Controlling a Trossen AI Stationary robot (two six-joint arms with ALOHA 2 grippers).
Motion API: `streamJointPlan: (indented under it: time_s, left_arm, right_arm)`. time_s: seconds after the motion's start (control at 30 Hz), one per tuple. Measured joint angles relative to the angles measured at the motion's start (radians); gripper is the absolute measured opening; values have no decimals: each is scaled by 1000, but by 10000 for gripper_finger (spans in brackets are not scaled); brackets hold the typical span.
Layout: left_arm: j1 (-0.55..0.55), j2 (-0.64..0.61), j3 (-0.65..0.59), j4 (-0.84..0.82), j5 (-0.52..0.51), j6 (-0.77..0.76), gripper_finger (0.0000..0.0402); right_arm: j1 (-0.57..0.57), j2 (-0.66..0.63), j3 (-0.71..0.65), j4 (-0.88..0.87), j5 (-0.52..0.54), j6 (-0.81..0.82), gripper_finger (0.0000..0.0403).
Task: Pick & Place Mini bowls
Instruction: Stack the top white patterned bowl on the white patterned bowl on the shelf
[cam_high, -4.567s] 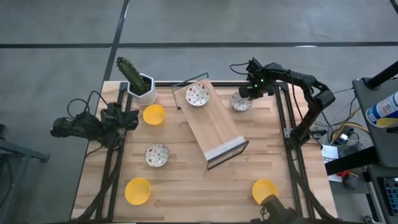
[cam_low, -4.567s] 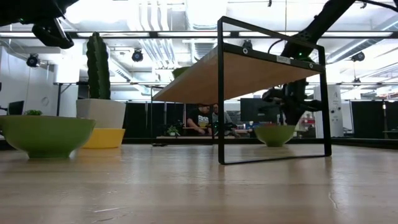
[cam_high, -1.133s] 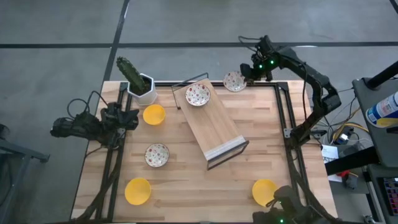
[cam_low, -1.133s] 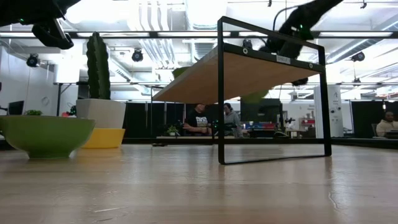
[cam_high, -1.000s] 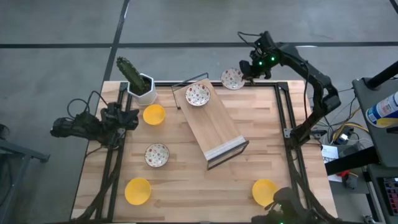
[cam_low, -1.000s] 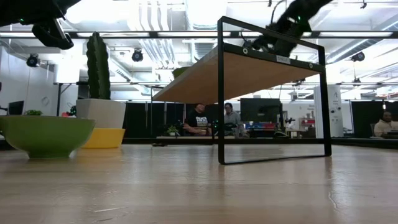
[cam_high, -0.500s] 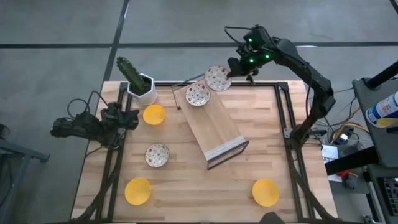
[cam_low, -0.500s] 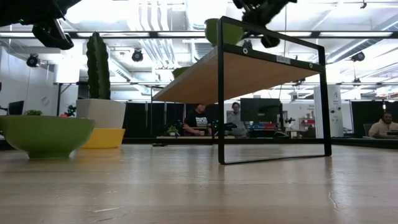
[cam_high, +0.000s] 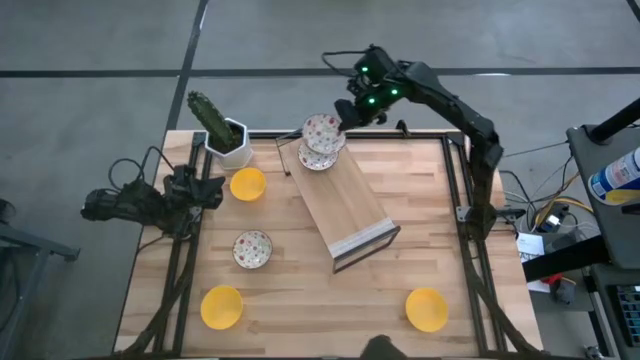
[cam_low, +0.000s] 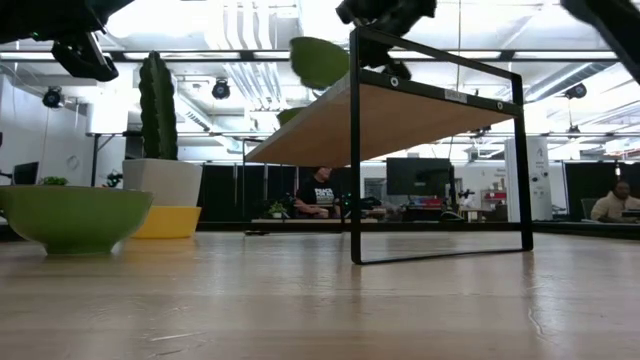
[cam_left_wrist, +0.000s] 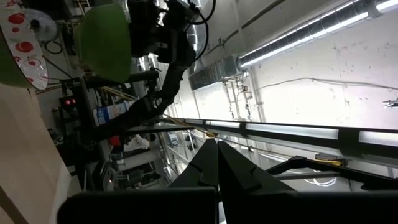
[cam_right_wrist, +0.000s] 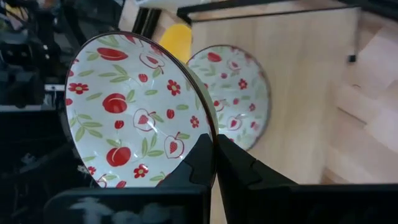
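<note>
My right gripper (cam_high: 341, 124) is shut on a white mini bowl (cam_high: 321, 131) with red fruit patterns and carries it in the air over the far end of the slanted wooden rack (cam_high: 345, 205). A second patterned bowl (cam_high: 318, 156) rests on the rack's raised end, just below the carried one. In the low view the carried bowl's green underside (cam_low: 320, 60) shows above the rack's top bar. A third patterned bowl (cam_high: 252, 249) and three yellow bowls (cam_high: 247, 184), (cam_high: 221, 306), (cam_high: 427, 308) sit on the table. My left gripper (cam_high: 205, 190) waits, shut, at the table's left edge. My right gripper pinches the carried bowl's rim (cam_right_wrist: 207, 132) on its side toward the table's right. One finger lies on the patterned inside, the other on the outside. The fingers come slanting from the far right. The bowl is lifted clear and somewhat tilted, above the bowl (cam_right_wrist: 239, 96) on the rack.
A white hexagonal pot with a cactus (cam_high: 228, 135) stands at the far left corner. The rack's black metal frame (cam_low: 437, 150) rises at its near end. Open wood lies between the near bowls. People sit in the room beyond the table.
My right gripper has carried the patterned bowl along the far edge toward the table's left, and up past the rack's top bar in the low view. The bowl has gone from beside the rack to above the bowl lying on it.
</note>
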Motion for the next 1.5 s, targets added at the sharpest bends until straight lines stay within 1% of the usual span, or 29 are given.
streamJointPlan:
  time_s: [0.17, 0.3, 0.33, 0.83, 0.93, 1.33, 1.5]
  left_arm:
    - [0, 0, 0, -1, 1, 9, 0]
    - [0, 0, 0, -1, 12, 9, 0]
    - [0, 0, 0, -1, 14, 9, 0]
    - [0, 0, 0, -4, 14, 10, 0]
    - [0, 0, 0, -4, 16, 10, 0]
    - [0, 0, 0, -7, 16, 9, 0]
    - [0, 0, 0, -7, 16, 8, 0]
  right_arm:
    - [6, 93, 92, -83, 2, -32, 8]
    - [18, 136, 138, -133, 31, -63, 8]
    - [21, 142, 140, -140, 48, -67, 8]
    - [40, 195, 140, -128, 87, -84, 8]
    - [44, 203, 140, -127, 108, -84, 8]
    - [45, 213, 138, -129, 125, -92, 9]
    - [45, 213, 138, -129, 141, -92, 20]
